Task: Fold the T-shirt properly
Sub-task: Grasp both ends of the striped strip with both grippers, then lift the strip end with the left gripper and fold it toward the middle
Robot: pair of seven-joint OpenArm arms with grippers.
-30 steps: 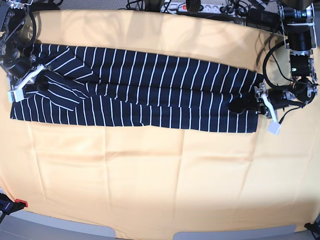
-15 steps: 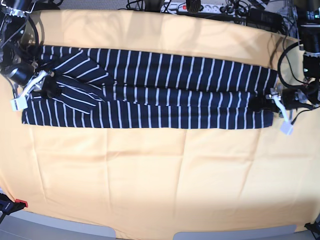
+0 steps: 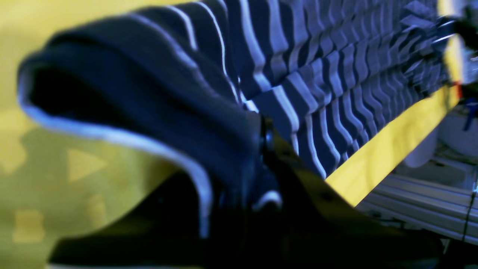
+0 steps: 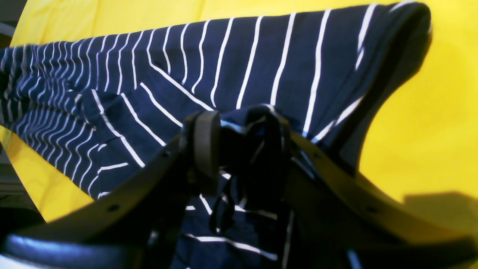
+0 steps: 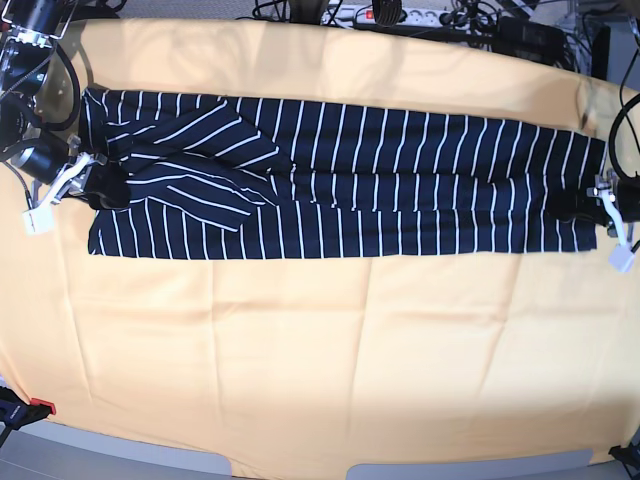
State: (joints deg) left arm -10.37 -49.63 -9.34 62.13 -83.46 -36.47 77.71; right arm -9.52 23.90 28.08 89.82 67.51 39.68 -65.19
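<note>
Two grippers are at opposite ends of the T-shirt, which is lying as a long folded band across the far half of the yellow table cover. The left gripper is pinched tight on the hem end, while the right gripper is standing partly parted with the bunched collar end between its fingers. Compared with a moment ago, the band is sitting further toward the left gripper's side and is pulled straighter, so the cloth is probably being tensioned and squared before the next crosswise fold.
</note>
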